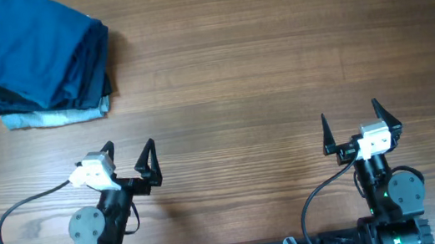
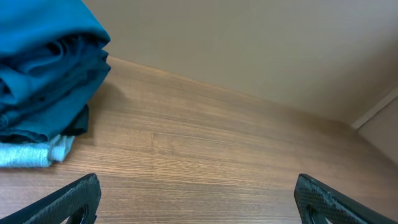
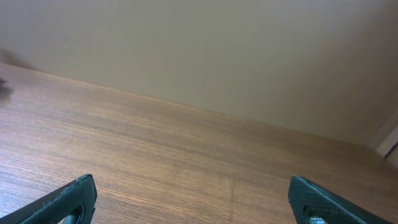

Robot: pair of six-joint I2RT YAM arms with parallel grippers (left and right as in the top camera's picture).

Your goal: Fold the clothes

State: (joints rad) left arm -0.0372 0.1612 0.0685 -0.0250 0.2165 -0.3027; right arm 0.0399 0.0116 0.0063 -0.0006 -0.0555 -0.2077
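Note:
A medium-blue cloth garment [image 1: 35, 45] lies folded on top of a stack at the table's far left corner; no collar or sleeves show. It also shows at the upper left of the left wrist view [image 2: 37, 31]. My left gripper [image 1: 129, 155] is open and empty near the front edge, well in front of and to the right of the stack. In its wrist view [image 2: 198, 186] only bare wood lies between the fingers. My right gripper [image 1: 349, 113] is open and empty at the front right, over bare wood in its wrist view [image 3: 191, 186].
Under the blue garment lie darker folded garments [image 1: 99, 83], with a black edge [image 2: 79, 121] and a pale grey-blue folded garment [image 1: 49, 119] at the bottom [image 2: 25, 152]. The wooden table [image 1: 261, 66] ends at a beige wall [image 3: 217, 50]. Cables run from both arm bases.

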